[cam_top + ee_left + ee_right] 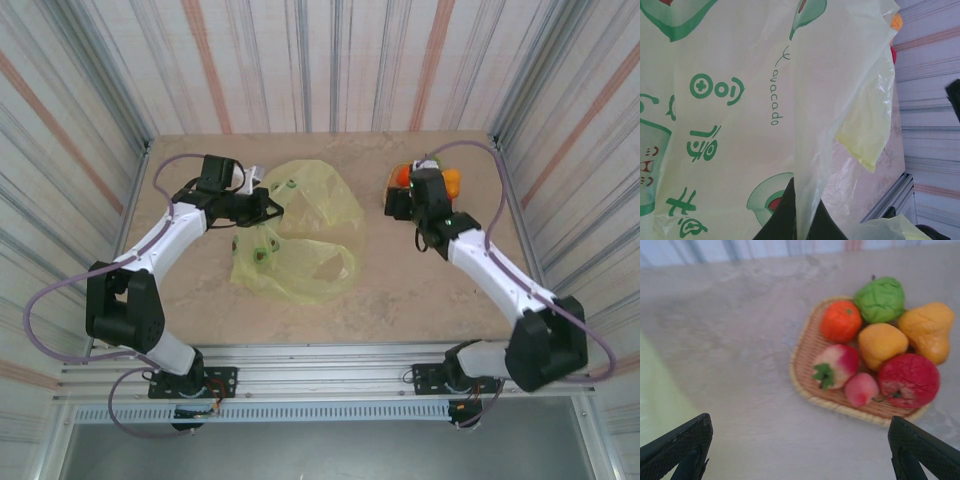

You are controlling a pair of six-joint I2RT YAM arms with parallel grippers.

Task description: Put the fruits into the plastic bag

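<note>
The plastic bag (740,125), printed "avocado" in green, is pinched in the clenched left gripper (796,215), while right of the bag the fruits (882,345) lie on a woven tray (805,347) by the wide-spread right gripper (800,452).

fruits (882,345): on tray (802,362) | tray: on worktop (400,290) | plastic bag (300,240): on worktop, left of tray, well apart | right end effector (797,422): just before tray

A beige, marbled tabletop (400,290) sits boxed in on three sides by pale walls (330,60) streaked with grey and salmon stripes. A slotted aluminium rail (330,362) runs along its open edge. Light is even and soft.
</note>
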